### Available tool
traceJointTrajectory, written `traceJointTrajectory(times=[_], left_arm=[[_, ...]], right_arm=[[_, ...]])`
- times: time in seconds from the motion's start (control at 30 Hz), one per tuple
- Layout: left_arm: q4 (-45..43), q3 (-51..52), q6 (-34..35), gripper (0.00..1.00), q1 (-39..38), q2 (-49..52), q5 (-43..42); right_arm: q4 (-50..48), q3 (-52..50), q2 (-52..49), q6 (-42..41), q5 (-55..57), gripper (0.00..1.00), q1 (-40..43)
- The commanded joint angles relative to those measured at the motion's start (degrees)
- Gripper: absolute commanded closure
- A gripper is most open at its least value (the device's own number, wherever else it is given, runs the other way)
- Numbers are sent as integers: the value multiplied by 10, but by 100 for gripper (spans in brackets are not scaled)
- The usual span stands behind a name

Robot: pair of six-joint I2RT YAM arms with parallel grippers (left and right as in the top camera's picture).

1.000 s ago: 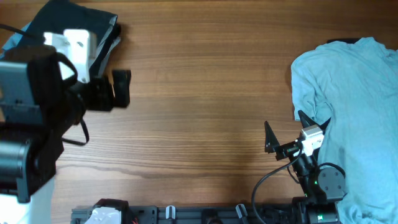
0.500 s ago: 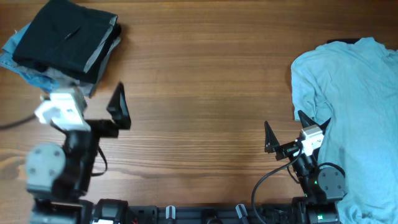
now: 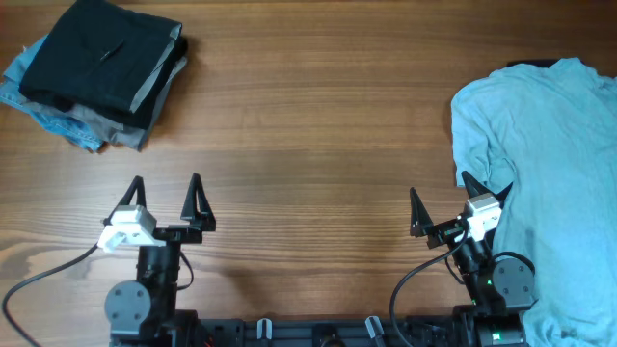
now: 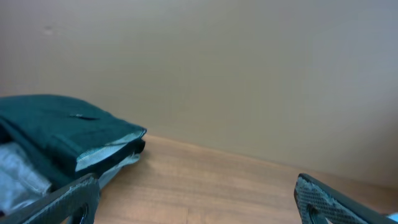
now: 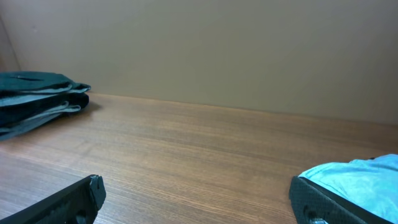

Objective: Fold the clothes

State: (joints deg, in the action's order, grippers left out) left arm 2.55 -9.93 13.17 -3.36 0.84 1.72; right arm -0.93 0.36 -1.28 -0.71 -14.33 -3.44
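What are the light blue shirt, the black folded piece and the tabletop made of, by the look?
Light blue shirt: soft matte knit, likely cotton; it lies in loose wrinkles. Black folded piece: smooth matte cloth, folding flat; fibre unclear. Tabletop: wood or wood-look laminate, brown grain lines, slight sheen.

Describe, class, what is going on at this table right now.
Nothing is being handled at this moment. The left pincer and the right pincer are both open and empty near the front edge of the wooden table. A folded stack of clothes, with a black garment on top, sits at the far left corner. A pale blue T-shirt lies rumpled and unfolded on the right, so it is probably next.
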Motion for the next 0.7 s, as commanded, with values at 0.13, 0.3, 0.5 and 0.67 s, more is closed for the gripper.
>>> traceJointTrajectory(times=[0.13,0.3,0.5,0.67], left_arm=[[-6,96,8,0,1,-7,7],[14,96,8,0,1,-5,7],[14,96,8,0,1,-5,7],[14,96,8,0,1,-5,7]], right_arm=[[-3,0,2,7,-5,0,-2],[-3,0,2,7,-5,0,-2],[-3,0,2,7,-5,0,-2],[-3,0,2,7,-5,0,-2]])
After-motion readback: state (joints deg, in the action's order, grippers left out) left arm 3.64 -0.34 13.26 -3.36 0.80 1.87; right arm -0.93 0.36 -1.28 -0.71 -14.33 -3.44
